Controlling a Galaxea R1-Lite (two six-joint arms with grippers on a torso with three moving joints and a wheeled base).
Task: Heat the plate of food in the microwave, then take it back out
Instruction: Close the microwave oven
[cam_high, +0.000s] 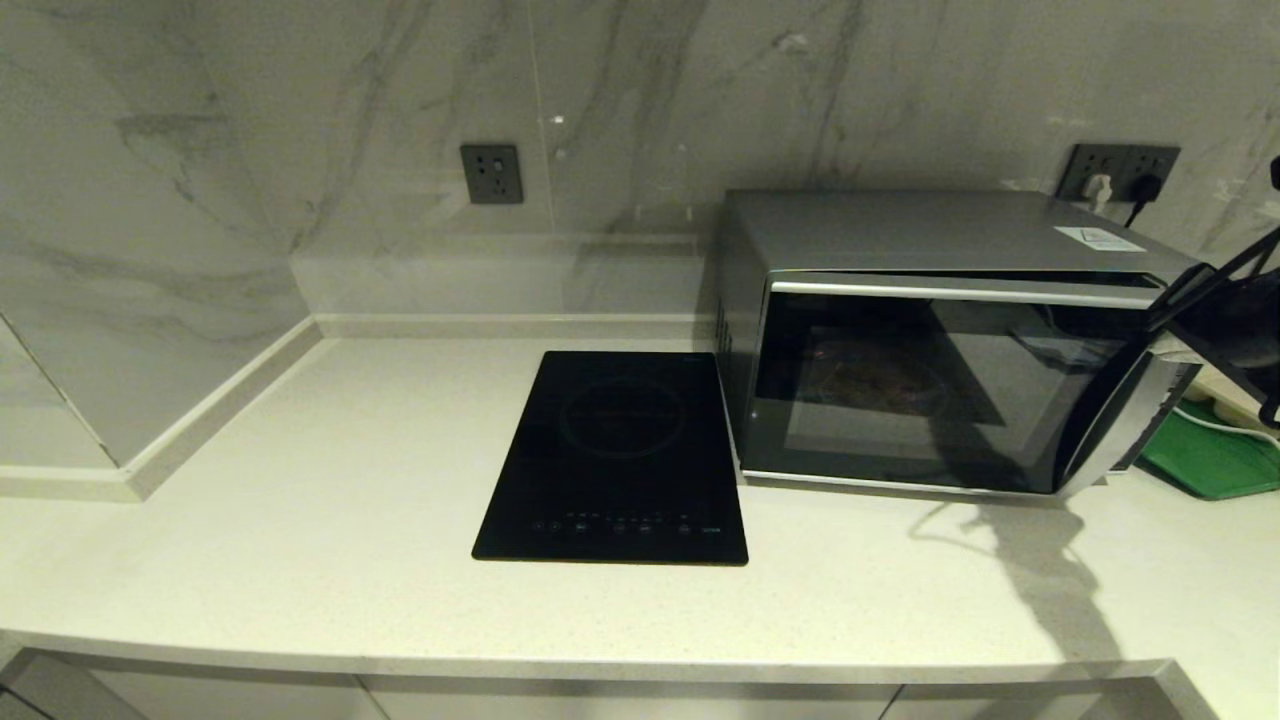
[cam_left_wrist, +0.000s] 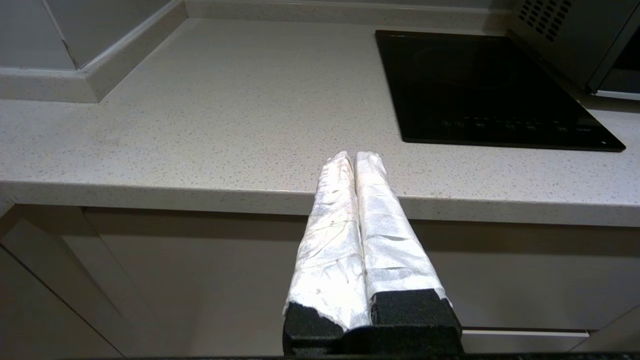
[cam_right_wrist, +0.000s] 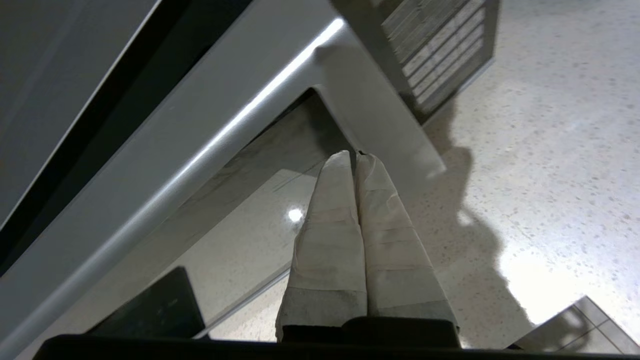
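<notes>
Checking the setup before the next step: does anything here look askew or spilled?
Nothing stands out. The microwave sits square on the counter, the plate of food dimly visible inside; no spills. Right pincer is at its door.

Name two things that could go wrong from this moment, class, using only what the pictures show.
1. The right gripper is shut, its tips at the microwave door's right edge; they may slip off the smooth silver band.
2. The plate inside shows only dimly through the dark glass, so a reach for it may be misjudged.
The left gripper is parked above the level of the counter.
</notes>
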